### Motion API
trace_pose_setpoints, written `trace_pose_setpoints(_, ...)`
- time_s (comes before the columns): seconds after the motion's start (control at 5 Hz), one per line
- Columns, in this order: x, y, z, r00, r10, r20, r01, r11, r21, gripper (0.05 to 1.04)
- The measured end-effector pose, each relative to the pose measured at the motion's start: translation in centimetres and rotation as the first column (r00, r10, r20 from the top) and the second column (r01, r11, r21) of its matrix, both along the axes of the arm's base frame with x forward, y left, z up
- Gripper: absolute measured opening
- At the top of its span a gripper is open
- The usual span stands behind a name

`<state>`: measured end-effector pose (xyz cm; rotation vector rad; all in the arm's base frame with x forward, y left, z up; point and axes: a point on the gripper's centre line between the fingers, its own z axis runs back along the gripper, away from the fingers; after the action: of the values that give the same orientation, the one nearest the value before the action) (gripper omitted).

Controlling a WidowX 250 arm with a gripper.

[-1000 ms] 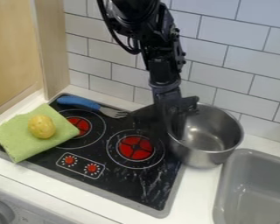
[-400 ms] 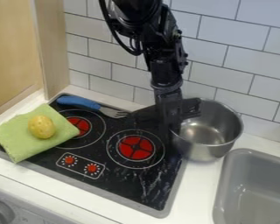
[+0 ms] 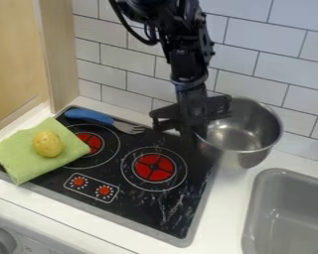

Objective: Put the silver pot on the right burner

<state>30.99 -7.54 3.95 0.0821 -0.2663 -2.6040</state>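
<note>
The black gripper (image 3: 198, 138) hangs over the back right part of the stove, shut on the left rim of the silver pot (image 3: 245, 158). Empty and with its opening upward, the pot stands out to the right of the stove, over the counter near the tiled wall. Whether its base touches the counter I cannot tell. In front and to the left of the pot lies the right burner (image 3: 154, 167), a red disc with nothing on it.
A green cloth (image 3: 29, 161) with a yellow potato-like object (image 3: 47, 144) covers the stove's left edge. A blue-handled fork (image 3: 89, 115) lies along the back. The grey sink (image 3: 291, 213) is at the right front.
The pot has shifted up and slightly right in the view, together with the gripper at its rim. The fork, cloth and yellow object have stayed put.
</note>
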Motion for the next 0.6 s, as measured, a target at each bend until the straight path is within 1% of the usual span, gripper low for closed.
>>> trace_pose_setpoints(0.2, -0.9, 0.8, 1.5, 1.0, -0.007, 0.015, 0.007, 1.0, 0.014, 0.054)
trace_pose_setpoints(0.4, -1.6, 2.8, 2.6, 1.0, 0.007, 0.015, -0.007, 0.999, 0.046, 0.054)
trace_pose_setpoints(0.6, -2.8, 5.4, 2.3, 0.999, 0.035, 0.024, -0.037, 0.997, 0.072, 0.054)
